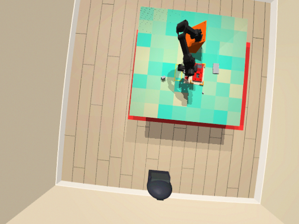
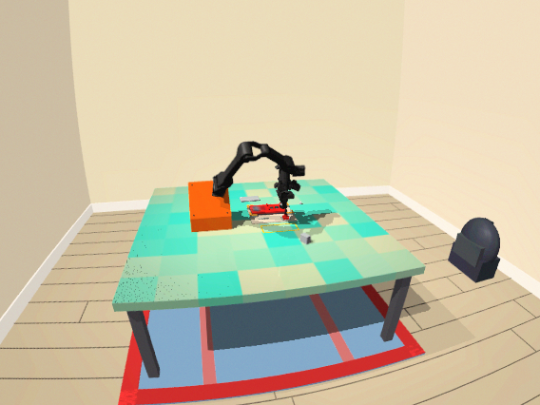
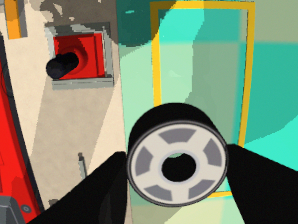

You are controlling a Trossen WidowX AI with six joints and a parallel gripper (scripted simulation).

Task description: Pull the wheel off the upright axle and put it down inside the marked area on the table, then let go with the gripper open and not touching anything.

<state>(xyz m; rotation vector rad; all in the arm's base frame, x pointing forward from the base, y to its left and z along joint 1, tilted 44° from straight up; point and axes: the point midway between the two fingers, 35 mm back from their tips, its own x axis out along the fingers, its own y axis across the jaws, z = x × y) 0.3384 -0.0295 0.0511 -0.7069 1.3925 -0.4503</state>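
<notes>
Wheel (image 3: 177,164) off the bare axle (image 3: 61,66), clamped between the fingers mid-counter over the marked area's (image 3: 248,70) near edge; lowering, release, retreat remain.

We see the wheel (image 3: 177,163) clamped between our gripper (image 3: 177,175) fingers, grey hub facing the camera, black tyre around it. It overlaps the lower edge of the yellow-outlined marked area (image 3: 248,70), which runs toward 12 o'clock. At 10 o'clock, the bare black axle (image 3: 61,66) pokes from its red block (image 3: 85,56) on the beige board (image 3: 73,129).
</notes>
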